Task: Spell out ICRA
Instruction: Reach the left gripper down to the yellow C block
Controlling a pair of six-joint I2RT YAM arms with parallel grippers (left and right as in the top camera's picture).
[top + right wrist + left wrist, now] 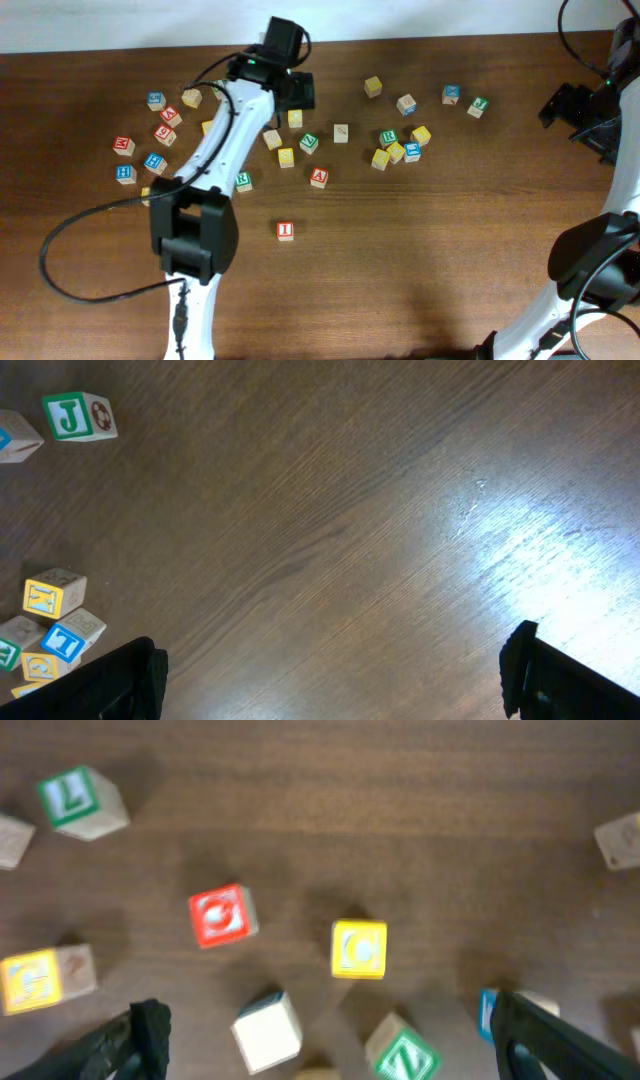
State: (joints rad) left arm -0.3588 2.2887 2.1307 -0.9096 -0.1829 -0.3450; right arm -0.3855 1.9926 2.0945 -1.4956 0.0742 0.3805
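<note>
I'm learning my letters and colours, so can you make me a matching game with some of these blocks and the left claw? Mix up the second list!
Things:
1. I block
2. J block
3. C block
4. left claw

Matches:
a. green
b. open, hanging over the blocks
c. red
d. yellow

Right pairs: 1-c, 2-a, 3-d, 4-b.
</note>
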